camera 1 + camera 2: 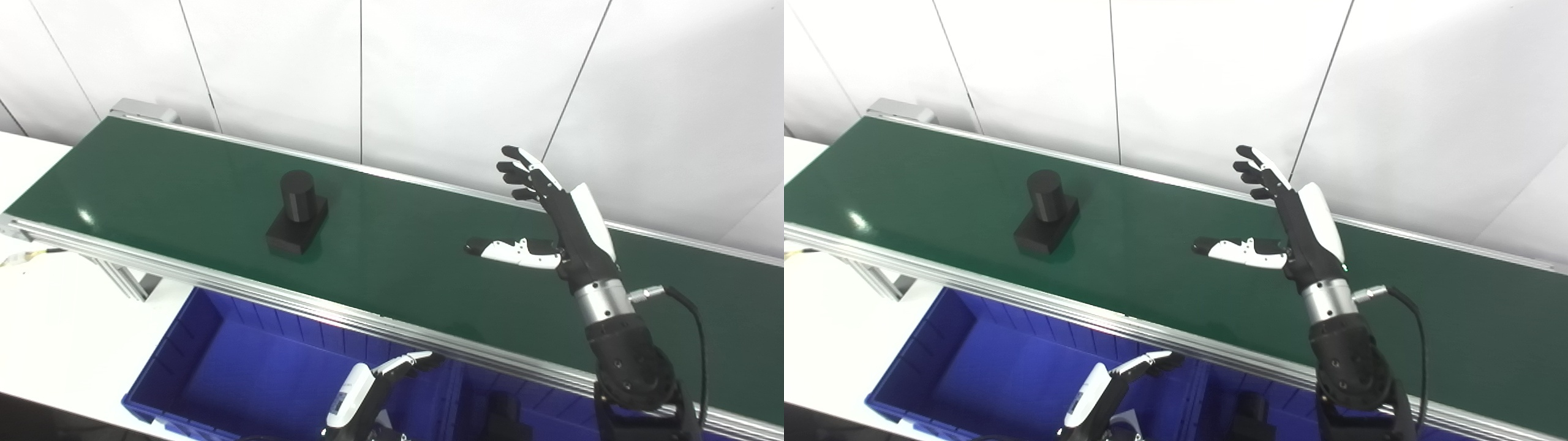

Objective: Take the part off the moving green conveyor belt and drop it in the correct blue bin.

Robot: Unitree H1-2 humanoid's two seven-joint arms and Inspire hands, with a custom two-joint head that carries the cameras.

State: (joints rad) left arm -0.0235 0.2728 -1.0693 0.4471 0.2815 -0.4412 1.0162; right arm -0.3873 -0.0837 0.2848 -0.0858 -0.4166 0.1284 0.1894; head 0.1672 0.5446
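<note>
In the left eye view, the step in hand looks like waiting for the catch: the black part [297, 214], a short cylinder on a square base, stands upright on the green belt [398, 257], well apart from the right hand [554, 223]. That hand hangs over the belt beside the part's path, palm turned toward the part, fingers [520, 174] spread upward and thumb stuck out sideways, holding nothing. The next move likely calls for timing: closing around the cylinder as the belt brings the part near, then carrying it off the belt's near edge to a bin. The left hand [373, 386] sits low, below the belt's near rail over the blue bin [184, 343]; it holds nothing, but whether its fingers are spread is hard to tell.

In the right eye view, a second blue compartment below the belt holds a dark object [1252, 410], cut off by the picture's bottom edge, so its shape is unclear. Which bin is correct cannot be read. The white bench [833, 318] shows beside the bin.
</note>
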